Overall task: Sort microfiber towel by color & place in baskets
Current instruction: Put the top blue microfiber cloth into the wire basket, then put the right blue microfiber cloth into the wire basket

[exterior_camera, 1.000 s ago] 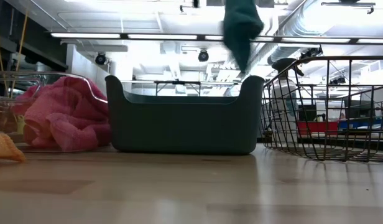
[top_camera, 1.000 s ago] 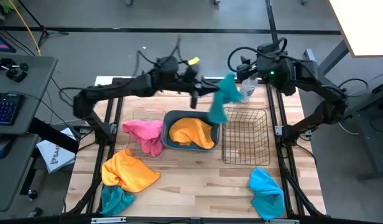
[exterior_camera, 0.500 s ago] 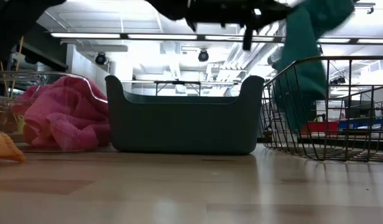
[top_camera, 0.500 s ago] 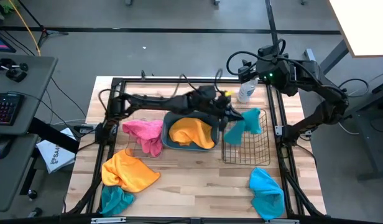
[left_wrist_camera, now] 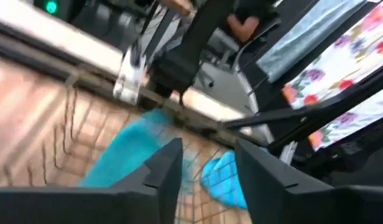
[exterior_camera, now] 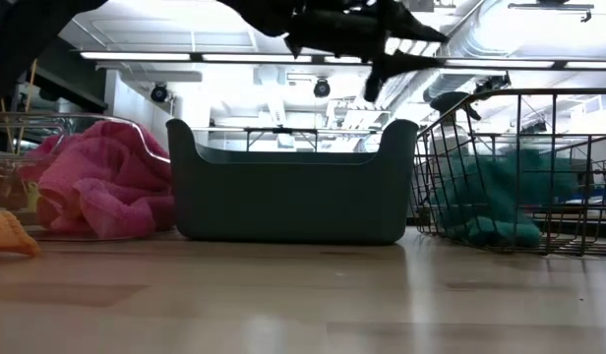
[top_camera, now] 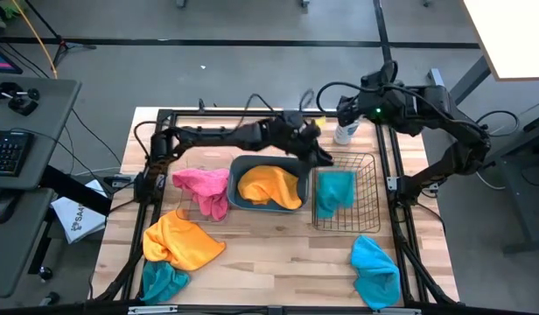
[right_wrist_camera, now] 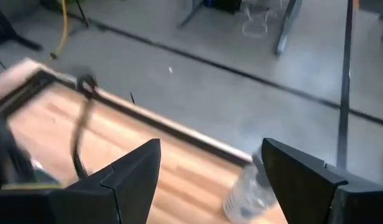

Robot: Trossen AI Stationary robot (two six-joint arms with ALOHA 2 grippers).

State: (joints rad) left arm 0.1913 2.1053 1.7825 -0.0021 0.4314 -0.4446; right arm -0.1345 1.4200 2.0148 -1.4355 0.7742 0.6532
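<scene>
left gripper (top_camera: 323, 158) hung fingers spread and empty over the wire-mesh basket's (top_camera: 367, 216) back edge, turquoise towel (top_camera: 334, 192) lay inside it, right gripper (top_camera: 343, 110) waited with fingers apart near the spray bottle (top_camera: 344, 133)

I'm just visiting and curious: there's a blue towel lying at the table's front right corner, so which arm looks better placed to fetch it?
Probably the right gripper: it hangs open on the blue towel's side, while the left gripper reaches across over the wire basket.
</scene>
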